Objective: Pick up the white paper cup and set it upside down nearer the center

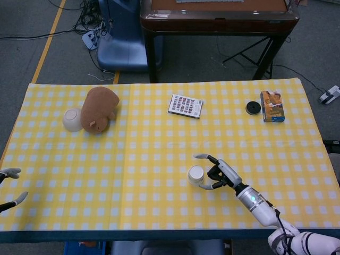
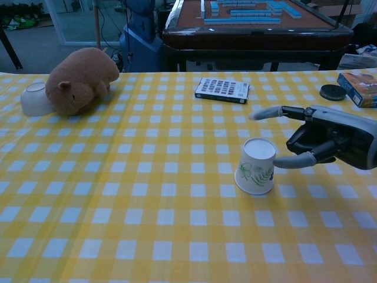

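Where yellow checked tablecloth [image 1: 159,138] spreads, right hand [image 2: 321,141] spread, empty, beside upturned cup [image 2: 256,167].

The tablecloth [image 2: 118,194] is checked in yellow and white, with a dark edge along the near side in the head view. The paper cup [image 2: 255,167] is white with a green leaf print on its side. The plush toy [image 2: 78,80] is brown, and the bowl [image 2: 34,99] beside it white. The card [image 2: 222,89] has dark rows on a pale ground, the box [image 2: 357,88] is orange and blue, the round lid [image 2: 333,92] black. The right hand [image 2: 324,141] is grey and black
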`<state>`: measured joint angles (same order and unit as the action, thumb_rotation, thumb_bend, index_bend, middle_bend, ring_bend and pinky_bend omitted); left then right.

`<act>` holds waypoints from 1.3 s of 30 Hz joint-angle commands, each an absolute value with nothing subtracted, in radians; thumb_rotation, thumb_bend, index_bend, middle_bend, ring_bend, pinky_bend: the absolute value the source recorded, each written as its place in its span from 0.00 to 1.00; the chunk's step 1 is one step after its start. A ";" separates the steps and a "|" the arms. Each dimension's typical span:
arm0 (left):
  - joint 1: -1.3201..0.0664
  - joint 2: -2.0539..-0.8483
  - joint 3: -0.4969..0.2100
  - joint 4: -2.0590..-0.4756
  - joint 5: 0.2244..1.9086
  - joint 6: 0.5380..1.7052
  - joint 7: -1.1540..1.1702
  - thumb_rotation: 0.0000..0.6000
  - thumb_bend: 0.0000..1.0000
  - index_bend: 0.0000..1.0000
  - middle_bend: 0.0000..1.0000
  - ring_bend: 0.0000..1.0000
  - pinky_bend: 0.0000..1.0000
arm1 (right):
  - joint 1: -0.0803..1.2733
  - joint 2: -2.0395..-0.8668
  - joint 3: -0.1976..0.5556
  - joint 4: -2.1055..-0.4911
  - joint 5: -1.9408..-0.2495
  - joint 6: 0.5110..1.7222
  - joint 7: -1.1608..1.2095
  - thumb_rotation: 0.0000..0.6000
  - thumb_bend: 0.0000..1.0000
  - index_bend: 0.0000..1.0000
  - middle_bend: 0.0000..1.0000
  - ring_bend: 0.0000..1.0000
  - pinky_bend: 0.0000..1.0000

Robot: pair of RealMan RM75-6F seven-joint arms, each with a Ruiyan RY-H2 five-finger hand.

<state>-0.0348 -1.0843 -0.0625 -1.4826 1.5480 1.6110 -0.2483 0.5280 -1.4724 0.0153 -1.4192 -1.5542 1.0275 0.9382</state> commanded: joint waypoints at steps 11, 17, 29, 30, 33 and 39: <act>-0.043 -1.094 -0.056 -1.487 1.550 1.593 -0.213 1.00 0.04 0.42 0.46 0.39 0.65 | 0.379 -1.291 0.014 -1.685 -1.446 1.244 0.030 1.00 0.00 0.33 0.94 0.95 1.00; -0.055 -1.113 -0.058 -1.478 1.552 1.582 -0.183 1.00 0.04 0.42 0.46 0.39 0.65 | 0.313 -1.197 0.000 -1.783 -1.388 1.321 -0.233 1.00 0.00 0.34 0.78 0.82 0.90; -0.104 -1.183 -0.052 -1.450 1.572 1.525 -0.084 1.00 0.04 0.41 0.46 0.37 0.65 | 0.171 -1.065 -0.044 -1.822 -1.430 1.489 -0.297 1.00 0.00 0.35 0.55 0.40 0.51; -0.106 -1.191 -0.054 -1.447 1.573 1.526 -0.081 1.00 0.04 0.41 0.46 0.37 0.65 | 0.159 -1.062 -0.046 -1.816 -1.437 1.504 -0.289 1.00 0.00 0.35 0.55 0.40 0.51; -0.111 -1.216 -0.061 -1.432 1.572 1.534 -0.077 1.00 0.04 0.42 0.46 0.37 0.65 | 0.128 -1.055 -0.048 -1.790 -1.456 1.539 -0.250 1.00 0.00 0.35 0.55 0.40 0.51; -0.125 -1.249 -0.065 -1.411 1.568 1.526 -0.049 1.00 0.04 0.43 0.46 0.37 0.65 | 0.107 -1.013 -0.038 -1.764 -1.444 1.529 -0.157 1.00 0.01 0.35 0.53 0.39 0.51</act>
<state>-0.1209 -1.2451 -0.0651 -1.4131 1.5681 1.5294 -0.0532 0.1163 -1.0301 -0.0427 -1.7729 -1.4437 1.5294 -0.1752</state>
